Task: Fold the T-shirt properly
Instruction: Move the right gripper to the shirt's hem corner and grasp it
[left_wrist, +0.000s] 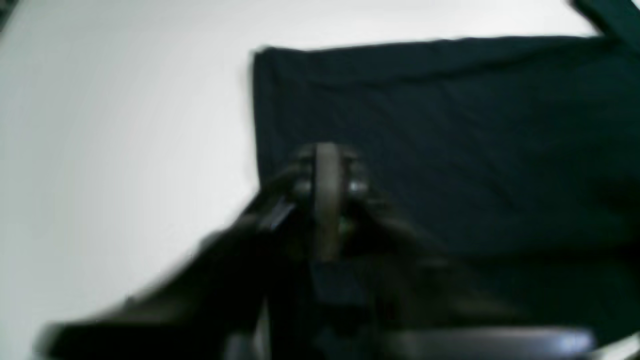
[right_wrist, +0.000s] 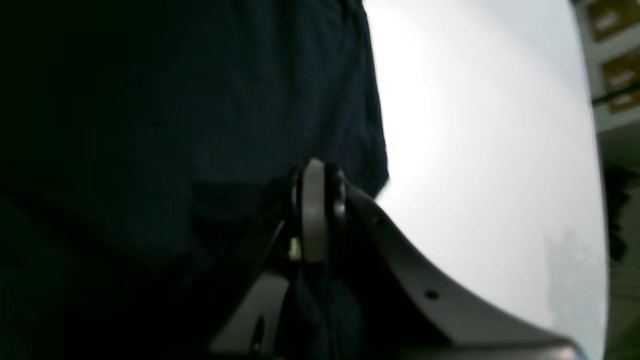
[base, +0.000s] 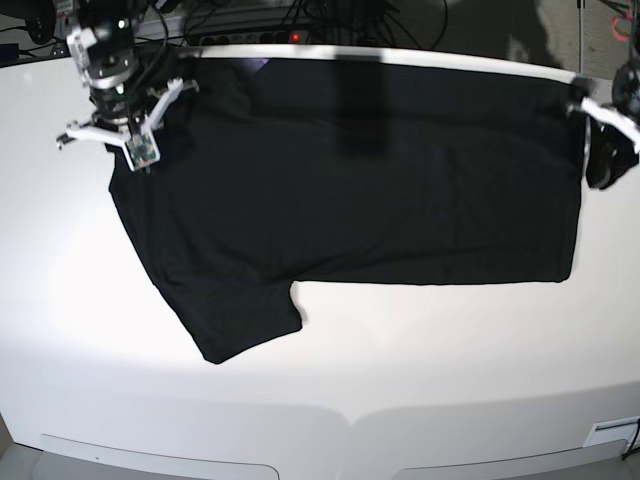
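The black T-shirt (base: 350, 180) lies spread flat on the white table (base: 420, 380), plain side up. One sleeve (base: 235, 320) sticks out at the front left. A small purple patch (base: 258, 65) peeks out at its far edge. My right gripper (base: 135, 150) sits at the shirt's left edge, and in the right wrist view its fingers (right_wrist: 314, 215) are pressed together with dark cloth (right_wrist: 200, 125) lying flat below them. My left gripper (base: 600, 160) is at the shirt's right edge. The left wrist view is blurred and shows this gripper (left_wrist: 327, 200) shut over the cloth (left_wrist: 450, 125).
A power strip and cables (base: 250, 35) run along the table's far edge. Shelves with boxes (right_wrist: 615, 50) stand beyond the table in the right wrist view. Bare white table surface lies in front of the shirt (base: 450, 350).
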